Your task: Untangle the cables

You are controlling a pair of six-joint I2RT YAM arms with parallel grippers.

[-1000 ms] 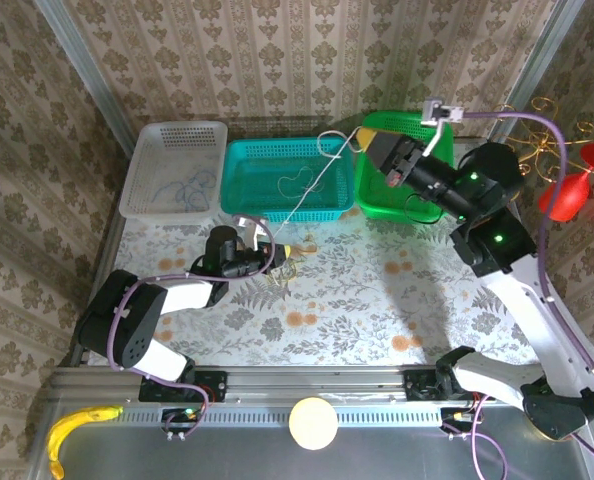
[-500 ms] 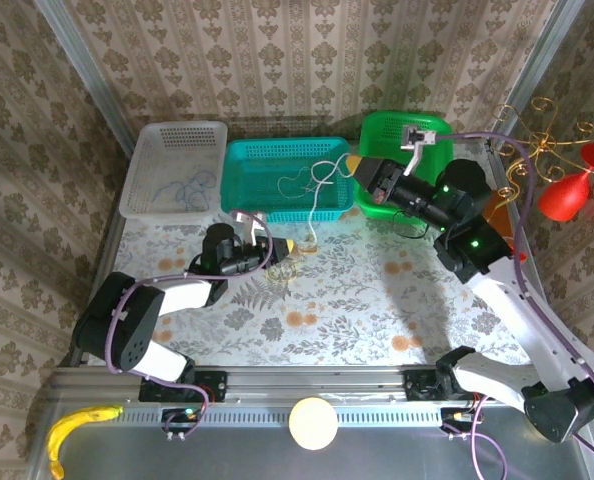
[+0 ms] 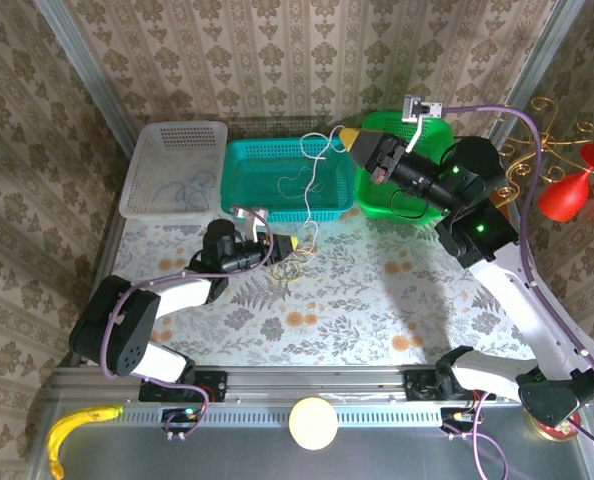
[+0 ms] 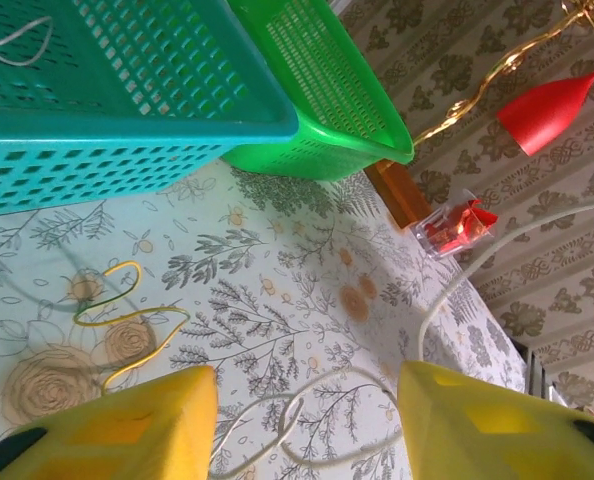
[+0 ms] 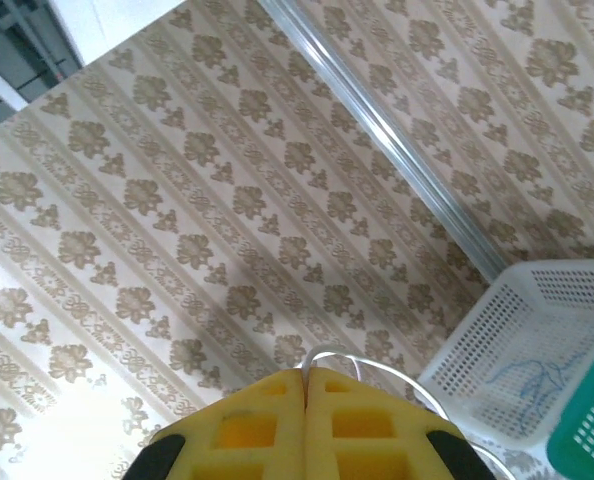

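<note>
My right gripper (image 3: pixel 357 141) (image 5: pixel 305 384) hangs high over the right end of the teal basket (image 3: pixel 277 143), shut on a whitish cable (image 3: pixel 311 192). That cable droops across the basket and ends in loose loops on the table (image 4: pixel 349 373). The loops lie between the parted yellow fingers (image 4: pixel 147 420) of my left gripper (image 3: pixel 282 250) (image 4: pixel 307 425), which is open and low over the table. A yellow cable (image 4: pixel 127 322) (image 3: pixel 297 263) curls on the table beside it. A thin pale cable (image 3: pixel 292 183) lies in the teal basket. A blue cable (image 3: pixel 182 190) (image 5: pixel 525 375) sits in the white basket (image 3: pixel 177 130).
A green basket (image 3: pixel 429 124) stands right of the teal one. A red goblet (image 3: pixel 569 195) and gold wire ornament stand at the far right. A banana (image 3: pixel 77 425) and a cream ball (image 3: pixel 313 423) rest on the metal ledge by the arm bases.
My left gripper has opened and let go of the whitish cable, which went from taut to slack. My right gripper stayed at about the same height, still shut on the cable.
</note>
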